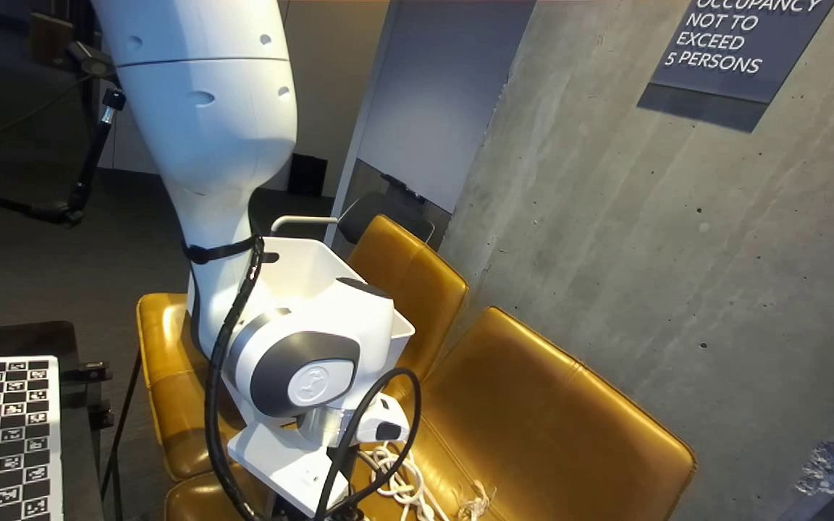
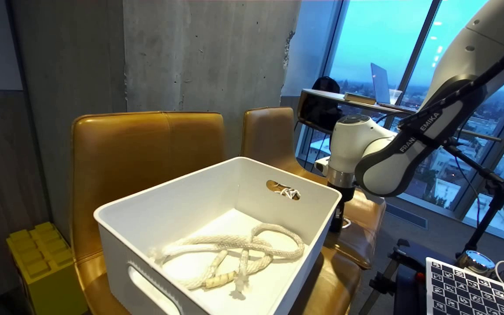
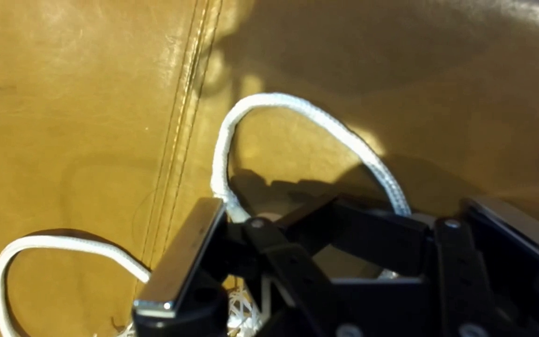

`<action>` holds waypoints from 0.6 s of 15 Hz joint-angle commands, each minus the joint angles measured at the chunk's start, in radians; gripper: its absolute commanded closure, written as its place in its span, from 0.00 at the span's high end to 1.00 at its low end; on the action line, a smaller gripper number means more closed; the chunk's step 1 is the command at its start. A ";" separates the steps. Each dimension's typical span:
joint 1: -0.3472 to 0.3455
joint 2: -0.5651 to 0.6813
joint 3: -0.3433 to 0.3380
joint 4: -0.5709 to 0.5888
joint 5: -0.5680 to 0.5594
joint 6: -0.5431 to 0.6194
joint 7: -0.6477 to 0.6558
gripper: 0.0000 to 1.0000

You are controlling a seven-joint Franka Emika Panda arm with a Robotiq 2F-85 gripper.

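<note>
Seems to be at the grasping step, with gripper (image 3: 344,215) down over white rope (image 3: 276,99) looped on brown chair (image 3: 77,121). Cannot tell if fingers spread apart or together; not clamped on rope. Looks to call next for a sure, centred pinch before lifting

Ext. views: mixed lt. Window (image 2: 383,43) shows dim bluish daylight w/ small bright reflections; bin (image 2: 182,197) base strongly lit, near washed-out. Floor (image 1: 62,275) v. dark. Chairs (image 1: 554,412) carry sheen. Wrist view: dk shadows across leather (image 3: 105,140), glare top RH corner; gripper (image 3: 349,248) underexposed, detail partly lost, sl. soft.
</note>
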 commanded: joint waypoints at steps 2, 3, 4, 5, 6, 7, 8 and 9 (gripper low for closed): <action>0.002 0.022 -0.004 0.005 -0.004 -0.003 0.008 0.00; 0.003 0.018 -0.003 0.002 -0.004 -0.003 0.008 0.00; 0.005 0.011 0.001 -0.004 -0.002 -0.003 0.008 0.25; 0.006 0.004 0.006 -0.009 0.001 -0.005 0.008 0.27; 0.008 -0.005 0.011 -0.019 0.003 -0.006 0.007 0.33; 0.012 -0.018 0.015 -0.030 0.004 -0.007 0.007 0.39; 0.015 -0.039 0.017 -0.049 0.003 -0.005 0.007 0.47; 0.019 -0.058 0.018 -0.066 0.001 -0.004 0.007 0.53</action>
